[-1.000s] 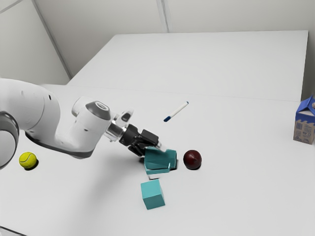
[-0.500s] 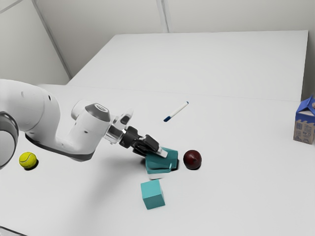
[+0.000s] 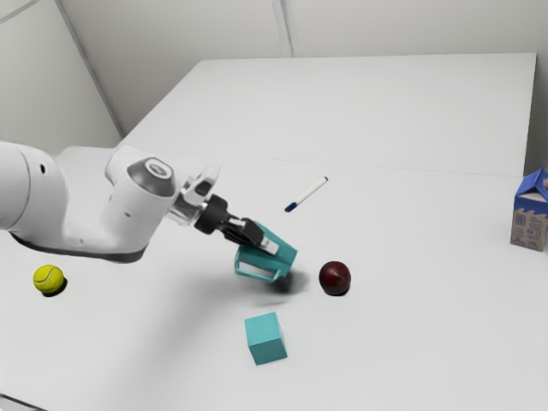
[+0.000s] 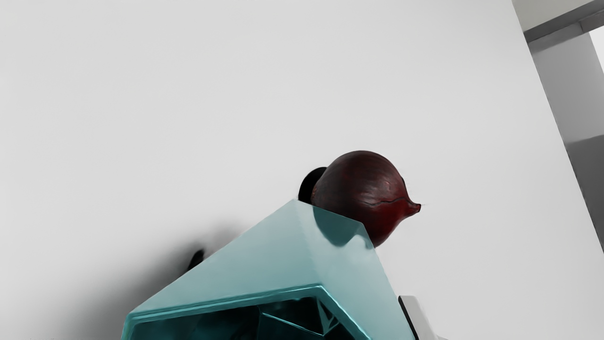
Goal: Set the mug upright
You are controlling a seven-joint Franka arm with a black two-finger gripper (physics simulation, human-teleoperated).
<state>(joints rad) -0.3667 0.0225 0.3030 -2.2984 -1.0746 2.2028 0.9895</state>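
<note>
Tilted and raised off the table, the teal mug (image 3: 274,262) is held by my gripper (image 3: 269,245), whose fingers are shut on its wall. The mug's handle faces the exterior view's near side, and a shadow lies beneath it. In the wrist view, the mug (image 4: 283,259) has its open mouth toward my hand, showing a dark interior. One fingertip (image 4: 416,316) is visible against the mug's outside there; the other finger is hidden.
A dark red onion (image 3: 335,278) sits close by, toward the exterior view's right; it is partly behind the mug in the wrist view. A teal cube (image 3: 265,338), a marker (image 3: 306,194), a tennis ball (image 3: 49,278) and a carton (image 3: 531,211) also stand or lie around.
My gripper has moved up and back toward the exterior view's left, carrying the mug off the table. The mug is less tilted than when it lay beside the onion.
</note>
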